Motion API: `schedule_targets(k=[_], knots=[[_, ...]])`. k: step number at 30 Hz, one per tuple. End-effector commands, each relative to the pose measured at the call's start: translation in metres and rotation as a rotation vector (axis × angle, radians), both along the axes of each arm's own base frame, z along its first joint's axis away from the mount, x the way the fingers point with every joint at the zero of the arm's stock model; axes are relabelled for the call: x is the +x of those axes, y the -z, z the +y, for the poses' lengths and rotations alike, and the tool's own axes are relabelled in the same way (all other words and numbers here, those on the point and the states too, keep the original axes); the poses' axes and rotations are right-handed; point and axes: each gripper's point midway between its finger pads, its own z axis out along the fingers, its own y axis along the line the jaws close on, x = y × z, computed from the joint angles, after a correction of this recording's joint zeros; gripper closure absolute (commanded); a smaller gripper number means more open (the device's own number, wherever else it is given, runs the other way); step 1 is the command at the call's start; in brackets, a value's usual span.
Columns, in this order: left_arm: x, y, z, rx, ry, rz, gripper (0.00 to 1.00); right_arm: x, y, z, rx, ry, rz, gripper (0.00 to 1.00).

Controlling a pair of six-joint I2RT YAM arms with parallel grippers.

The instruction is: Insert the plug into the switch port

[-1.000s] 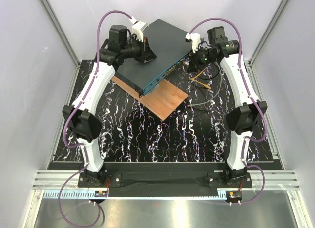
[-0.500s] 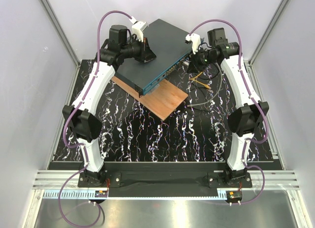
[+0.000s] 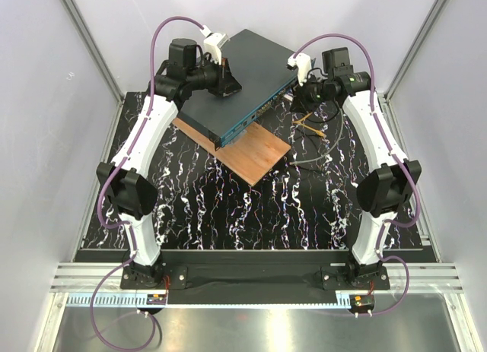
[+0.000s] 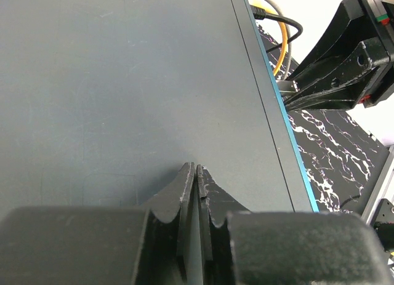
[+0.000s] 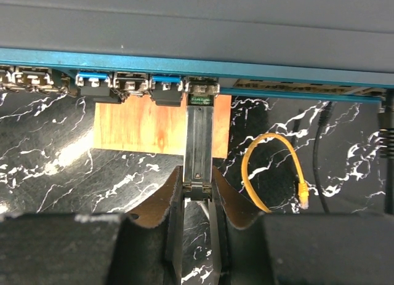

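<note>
The switch point(image 3: 243, 74) is a flat dark grey box with a teal front face point(image 5: 277, 69) and a row of sockets. It is raised well above a wooden board. My right gripper point(image 5: 198, 174) is shut on the rear end of the plug point(image 5: 199, 140), a narrow grey piece whose front end sits in a socket of the switch. In the top view the right gripper point(image 3: 295, 93) is at the switch's front right end. My left gripper point(image 4: 196, 168) is shut and empty, its tips on the switch's top point(image 4: 123, 82); it also shows in the top view point(image 3: 228, 84).
The brown wooden board point(image 3: 255, 154) sticks out from under the switch. Yellow cables point(image 5: 271, 168) and a black cable point(image 5: 317, 156) lie right of the plug, and a long grey cable point(image 3: 312, 160) lies on the mat. Neighbouring sockets hold modules with blue tabs point(image 5: 92, 79).
My right arm's elbow has swung a little to the right and the wrist has shifted slightly; its gripper stays at the switch's front. The left arm has not moved.
</note>
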Motion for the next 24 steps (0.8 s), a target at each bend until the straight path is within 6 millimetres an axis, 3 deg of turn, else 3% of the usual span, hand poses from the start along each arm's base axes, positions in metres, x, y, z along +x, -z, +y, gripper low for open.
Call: schedule_targets(k=[1, 9, 24], knots=[[-0.005, -0.005, 0.001, -0.019, 0.009, 0.011, 0.89, 0.019, -0.046, 0.004, 0.02, 0.02, -0.203, 1.0], [-0.003, -0.006, 0.0, -0.021, 0.012, 0.009, 0.9, 0.011, -0.047, 0.001, 0.021, 0.024, -0.196, 1.0], [-0.003, -0.005, 0.001, -0.016, 0.007, 0.01, 0.9, -0.011, -0.032, 0.02, 0.038, -0.076, -0.134, 1.0]])
